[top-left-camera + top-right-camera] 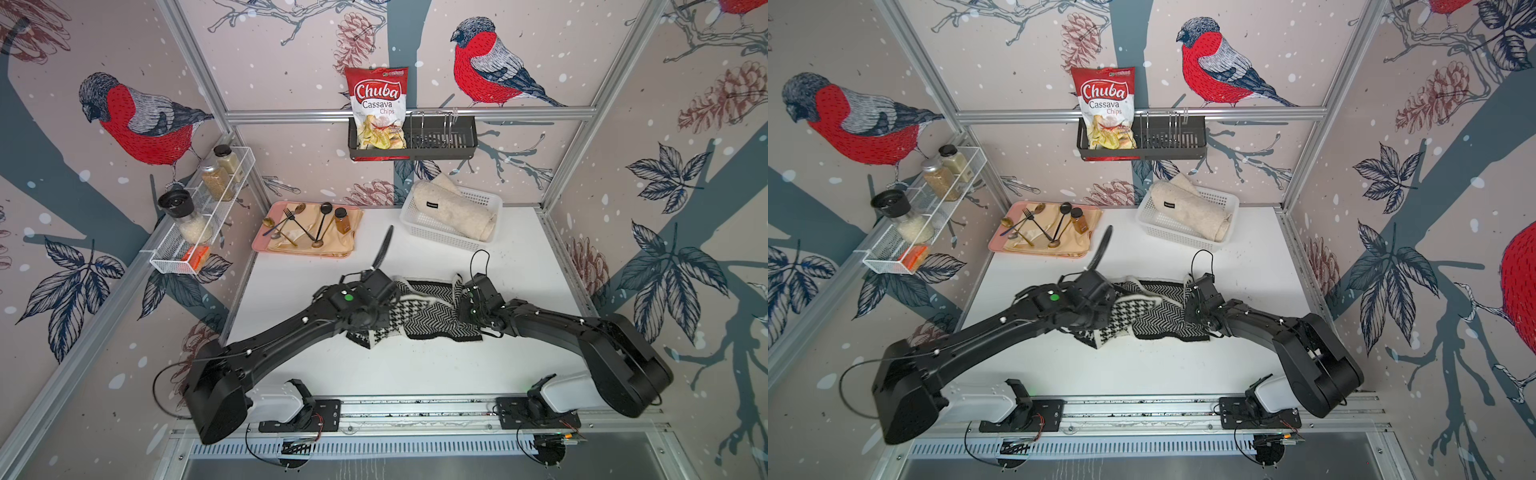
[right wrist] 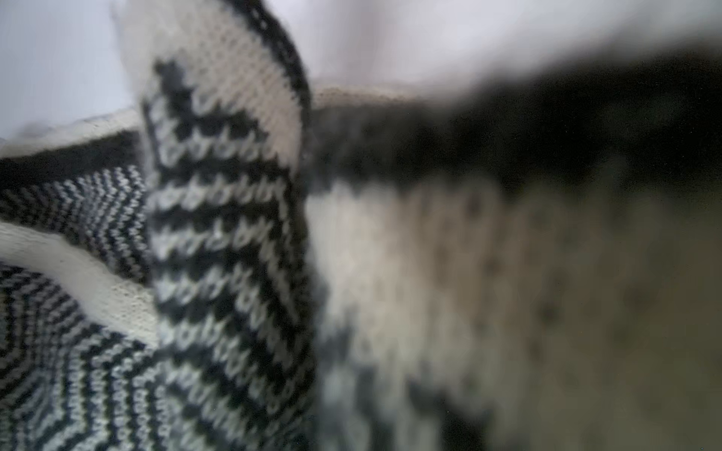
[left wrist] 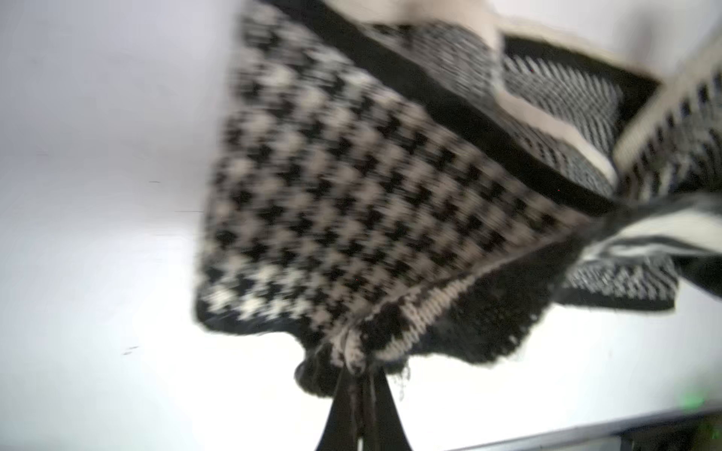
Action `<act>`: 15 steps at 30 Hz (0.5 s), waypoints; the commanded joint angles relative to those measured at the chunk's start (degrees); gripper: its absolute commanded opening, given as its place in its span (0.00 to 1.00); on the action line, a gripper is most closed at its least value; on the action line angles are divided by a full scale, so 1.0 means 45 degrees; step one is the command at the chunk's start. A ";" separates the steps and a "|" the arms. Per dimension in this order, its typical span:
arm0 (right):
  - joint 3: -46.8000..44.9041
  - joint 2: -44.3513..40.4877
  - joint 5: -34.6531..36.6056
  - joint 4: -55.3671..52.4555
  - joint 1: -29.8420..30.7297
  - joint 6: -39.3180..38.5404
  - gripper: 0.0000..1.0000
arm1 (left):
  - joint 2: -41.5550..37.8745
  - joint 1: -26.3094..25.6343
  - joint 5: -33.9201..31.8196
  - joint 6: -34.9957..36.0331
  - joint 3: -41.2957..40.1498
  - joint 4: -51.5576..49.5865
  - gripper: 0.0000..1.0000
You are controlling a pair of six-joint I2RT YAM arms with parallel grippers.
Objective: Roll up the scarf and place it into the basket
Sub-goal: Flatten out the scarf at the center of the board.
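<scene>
Left tool [image 3: 359,390] is pinching one corner of the scarf [image 1: 432,316], tips pressed together on the knit, and this is showing clearly in the left wrist view. Right tool [image 1: 464,297] is pressed together too. Its tips are hidden, but in both top views a fold of the scarf is standing up right at it and knit is filling the right wrist view, so I am reading it as gripping the scarf's other end.

The scarf is lying mid-desk [image 1: 415,365] between the two arms, not rolled. It is loosely folded, with the houndstooth part lapping over the herringbone part. It is sitting well apart from the basket [image 1: 436,235] at the back right of the desk, and a beige roll [image 1: 457,208] is already taking up most of that basket.

Handling, as I am judging it:
- Soft, limp, light knit, so it is going to sag and bunch wherever I am not supporting it.
- Fuzzy rather than slippery, so a pinch should be holding, and it is not fragile.
- Best hold for rolling is at corners or along the short edge, catching all layers.
- Once rolled, I am expecting it to spring loose, so I am planning to clamp across the roll's middle, or at both ends, for the carry.
</scene>
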 commanded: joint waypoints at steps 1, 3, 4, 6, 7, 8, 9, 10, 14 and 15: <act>0.0312 -0.0482 0.1878 -0.2988 -0.0006 0.0294 0.00 | -0.0977 0.2429 -0.0349 0.1129 -0.0844 -0.1032 0.00; 0.0458 -0.0743 0.2199 -0.3355 -0.0029 0.0250 0.01 | -0.1325 0.4035 -0.0553 0.1300 -0.0988 -0.1172 0.00; 0.0538 -0.0819 0.2468 -0.3594 -0.0026 0.0276 0.00 | -0.1524 0.4643 -0.0725 0.1399 -0.0821 -0.1132 0.00; 0.0676 -0.0863 0.2661 -0.3854 -0.0082 0.0273 0.01 | -0.1736 0.5462 -0.1438 0.1352 -0.0450 -0.1230 0.00; 0.0755 -0.0841 0.2836 -0.3976 -0.0056 0.0317 0.00 | -0.1708 0.5926 -0.1603 0.1494 -0.0276 -0.1174 0.00; 0.0951 -0.0806 0.3143 -0.4285 -0.0066 0.0437 0.01 | -0.1545 0.6389 -0.1655 0.1669 -0.0111 -0.1120 0.00; 0.1123 -0.0765 0.3431 -0.4545 -0.0065 0.0472 0.01 | -0.1362 0.6821 -0.1596 0.1814 0.0003 -0.1009 0.00; 0.1358 -0.0716 0.3689 -0.4802 -0.0047 0.0448 0.01 | -0.1153 0.7202 -0.1467 0.2018 0.0122 -0.0817 0.00; 0.2146 -0.0811 0.4746 -0.5616 -0.0132 0.0429 0.02 | -0.0604 0.8256 -0.0860 0.2158 0.0413 -0.0023 0.00; 0.2280 -0.0815 0.4979 -0.5793 -0.0222 0.0401 0.02 | -0.0515 0.8400 -0.0977 0.2039 0.0462 0.0025 0.00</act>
